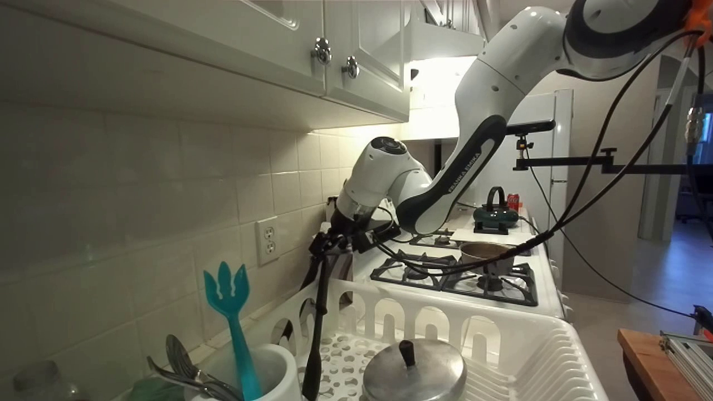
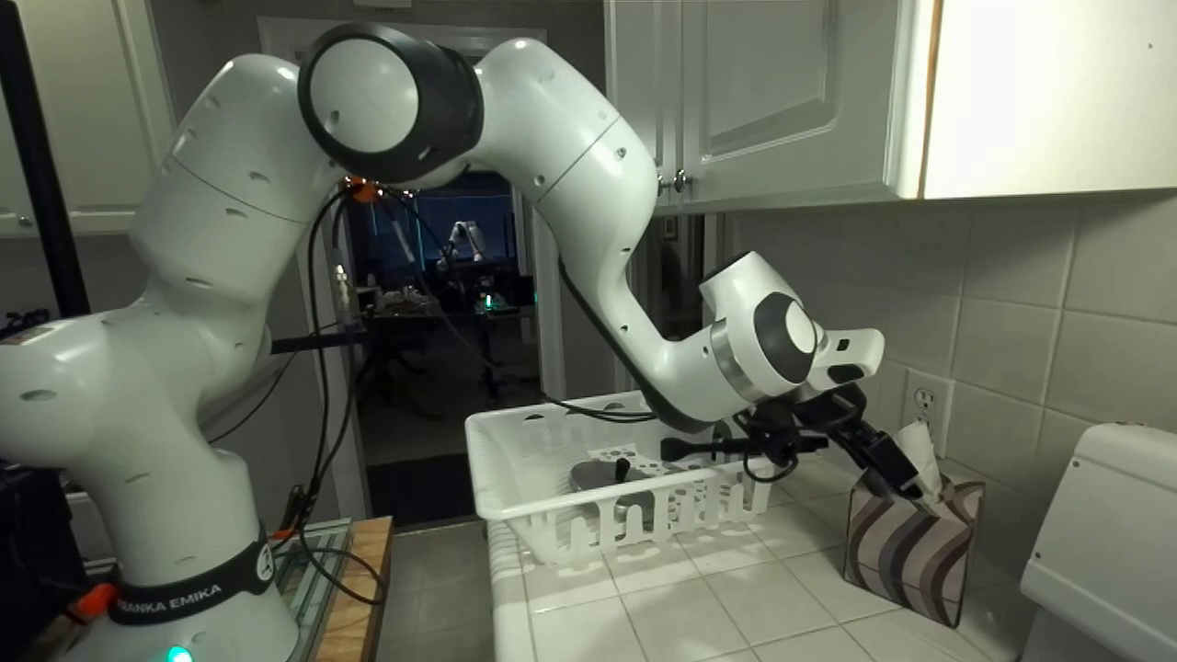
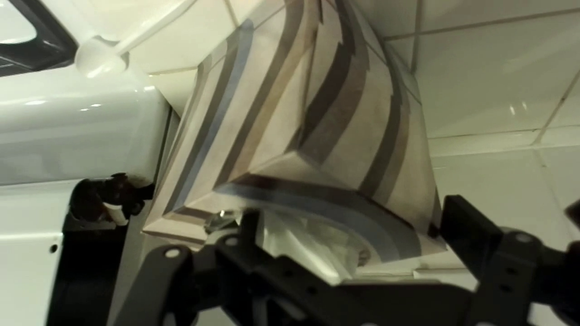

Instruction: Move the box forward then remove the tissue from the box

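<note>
The tissue box (image 2: 906, 552) has wavy grey, brown and cream stripes. It stands upright on the tiled counter near the wall in an exterior view. A white tissue (image 2: 922, 452) sticks up from its top. My gripper (image 2: 908, 485) points down at the box top beside the tissue. In the wrist view, the box (image 3: 362, 117) fills the middle and the tissue (image 3: 308, 244) shows in its opening. My gripper (image 3: 348, 222) is open; its left finger is at the opening beside the tissue, its right finger at the box's outer right edge. Whether the fingers touch it is unclear.
The white dish rack (image 2: 634, 501) with a metal lid (image 1: 415, 370) stands near the arm. A black-handled utensil (image 1: 315, 334) rises from the rack area. The white stove (image 2: 1103, 533) is close beside the box. A pot (image 1: 486, 257) sits on a burner; upper cabinets (image 2: 791, 101) hang above.
</note>
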Motion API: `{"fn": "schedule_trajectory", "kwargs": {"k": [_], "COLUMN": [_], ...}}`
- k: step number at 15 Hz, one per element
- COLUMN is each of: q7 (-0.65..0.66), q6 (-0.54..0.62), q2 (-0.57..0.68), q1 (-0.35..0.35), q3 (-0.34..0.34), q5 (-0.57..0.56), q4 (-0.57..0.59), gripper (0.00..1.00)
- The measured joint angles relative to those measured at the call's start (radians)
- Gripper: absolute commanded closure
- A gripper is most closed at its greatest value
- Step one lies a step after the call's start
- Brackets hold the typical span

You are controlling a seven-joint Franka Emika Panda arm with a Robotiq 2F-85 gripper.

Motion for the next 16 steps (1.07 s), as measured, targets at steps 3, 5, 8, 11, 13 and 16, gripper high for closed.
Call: {"fn": "schedule_trajectory", "kwargs": {"k": [3,5,8,11,13,16], "q7": [-0.005,-0.01,-0.034,-0.043,-0.044,-0.044], "q6": [-0.075,-0.123,-0.156,-0.155,-0.121,-0.06], "q2": [-0.029,-0.044,-0.046,-0.045,-0.042,-0.038], "q1": [-0.009,-0.012,-0.023,-0.04,-0.061,-0.088], "q3": [0.008,0.012,0.031,0.052,0.071,0.089], "q5": [0.001,0.002,0.023,0.056,0.083,0.1], "q4": [-0.001,-0.004,-0.008,-0.013,-0.013,-0.013], "gripper": [0.0,0.0,0.0,0.0,0.0,0.0]}}
